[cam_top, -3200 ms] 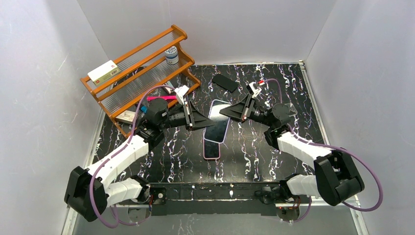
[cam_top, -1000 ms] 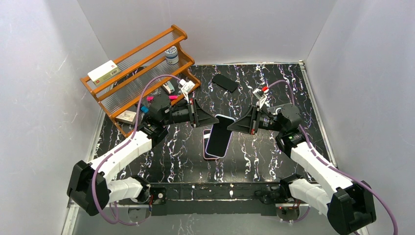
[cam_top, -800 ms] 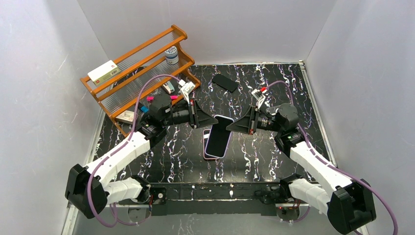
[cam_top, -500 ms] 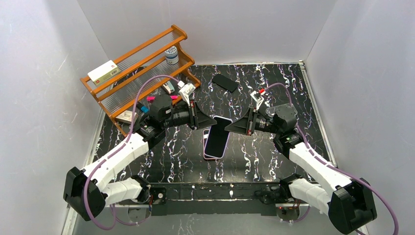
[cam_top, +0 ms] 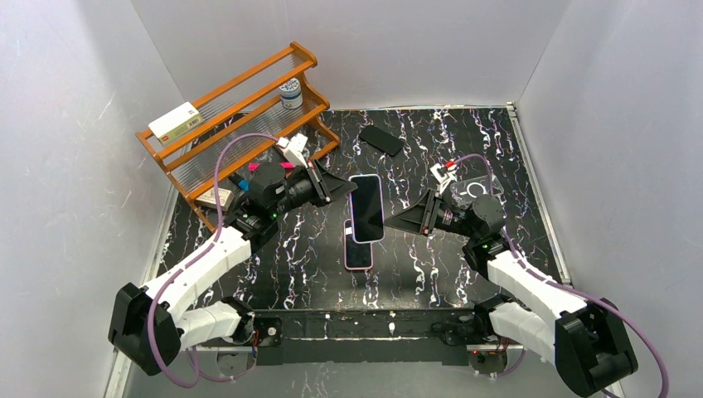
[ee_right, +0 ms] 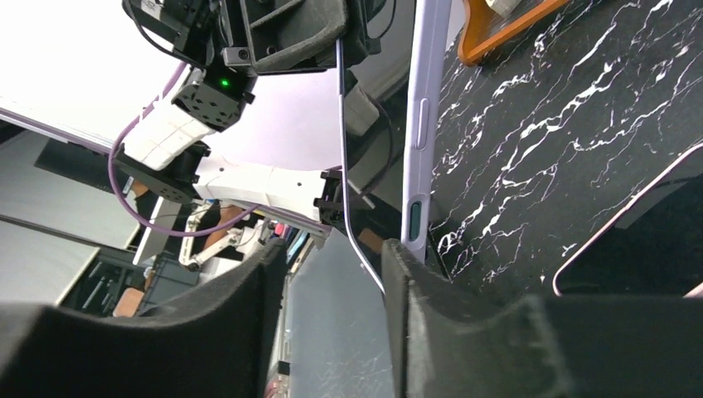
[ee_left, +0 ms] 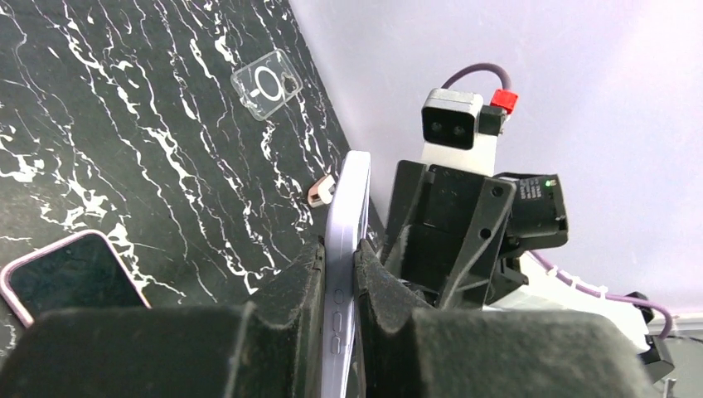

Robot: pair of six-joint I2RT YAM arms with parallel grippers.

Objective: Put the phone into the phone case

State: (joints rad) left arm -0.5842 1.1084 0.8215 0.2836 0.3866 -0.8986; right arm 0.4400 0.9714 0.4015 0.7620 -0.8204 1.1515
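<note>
My left gripper (cam_top: 338, 189) is shut on the long edge of a dark-screened phone in a lavender case (cam_top: 366, 207) and holds it above the table's middle. In the left wrist view the pads (ee_left: 308, 274) clamp the lavender edge (ee_left: 344, 224). My right gripper (cam_top: 408, 220) is open and empty, just right of the held phone. In the right wrist view its open jaws (ee_right: 332, 323) face the lavender edge (ee_right: 419, 124). A second phone with a pink rim (cam_top: 358, 249) lies flat on the table below. A clear case (cam_top: 475, 190) lies at the right.
A wooden rack (cam_top: 232, 108) with small items stands at the back left, close behind my left arm. A black flat object (cam_top: 382, 139) lies at the back centre. White walls enclose the black marble table (cam_top: 298, 257).
My right gripper has let go of the lavender-edged phone and moved a little toward the front. My left gripper has swung the phone toward the back. The clear case is now uncovered.
</note>
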